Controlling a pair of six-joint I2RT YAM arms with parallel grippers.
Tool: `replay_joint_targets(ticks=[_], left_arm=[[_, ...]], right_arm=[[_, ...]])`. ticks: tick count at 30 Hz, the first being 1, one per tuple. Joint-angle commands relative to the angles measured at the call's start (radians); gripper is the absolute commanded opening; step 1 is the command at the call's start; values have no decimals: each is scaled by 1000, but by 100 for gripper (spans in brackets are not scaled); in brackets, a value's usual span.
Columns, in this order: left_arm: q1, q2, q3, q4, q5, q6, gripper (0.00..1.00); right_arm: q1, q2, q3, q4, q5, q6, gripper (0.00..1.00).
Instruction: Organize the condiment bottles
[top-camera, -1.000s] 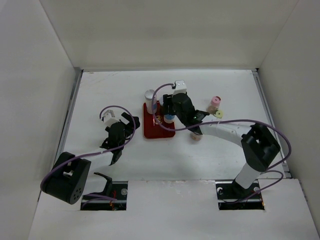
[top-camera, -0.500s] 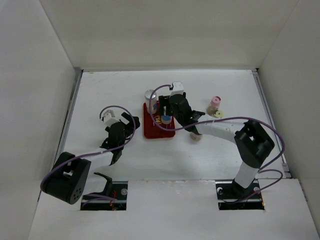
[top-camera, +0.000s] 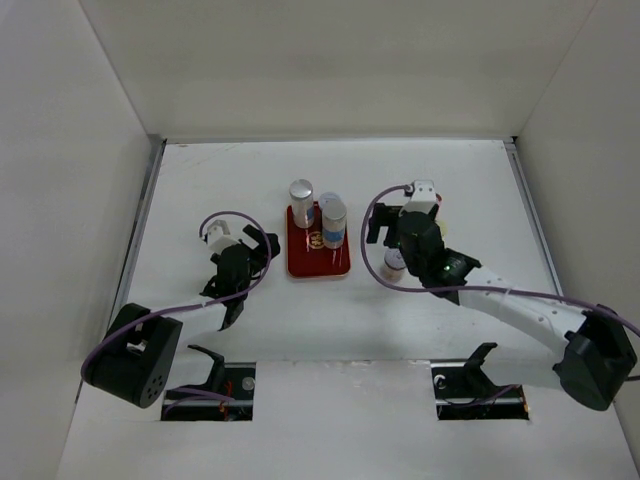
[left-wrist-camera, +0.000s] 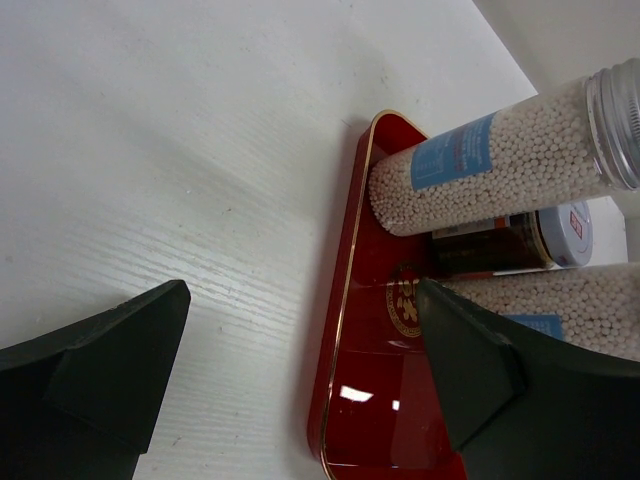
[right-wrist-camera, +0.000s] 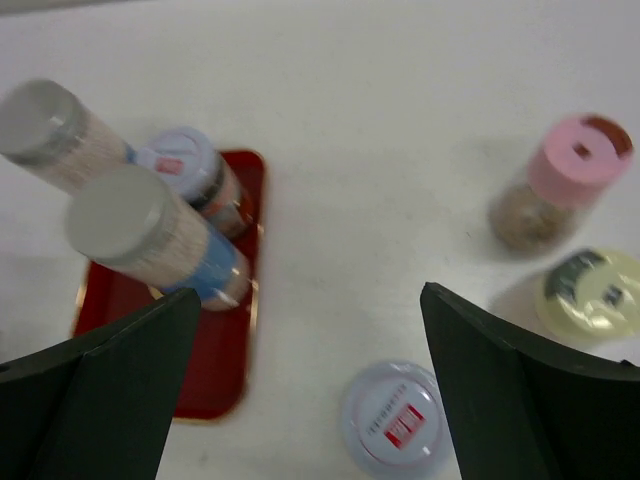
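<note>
On the red tray (top-camera: 320, 262) stand two tall silver-capped condiment bottles (top-camera: 301, 194) (top-camera: 332, 214) with blue labels. The right wrist view shows a short clear-lidded jar (right-wrist-camera: 182, 160) on the tray between them. Another clear-lidded jar (right-wrist-camera: 400, 421) stands on the table below my open right gripper (right-wrist-camera: 310, 400), which holds nothing. A pink-capped bottle (right-wrist-camera: 573, 168) and a pale-yellow-capped one (right-wrist-camera: 592, 291) stand further right. My left gripper (left-wrist-camera: 300, 370) is open and empty, left of the tray (left-wrist-camera: 370, 400) near its corner.
White walls close the table in on the left, back and right. In the top view my right arm (top-camera: 520, 310) stretches from the right base across the near right of the table and hides the pink and yellow caps.
My right gripper opened and drew back to the right off the tray, leaving a blue-labelled bottle standing there. The left arm has not moved.
</note>
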Motion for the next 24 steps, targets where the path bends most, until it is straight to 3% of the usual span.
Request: replay_joint_targets(ticks=[1,7,14,20,24], left_arm=[[-8,4,36,51,5,-3,100],[-13,3,36,51,3,-3,100],[-19,-7,34,52,-3,-1,100],[-17,-7,33,52,-3,-1,100],[-19,18,39,52,2,-1,100]], right_arm=[[2,-37,-69,-234,86,96,100],[-3,-22,-115,-309,23,179,100],[-16,66,-101,-185,29,144,96],[-23,107,-83,-171,41,127,67],[26,52,-89,-174,86,98,58]])
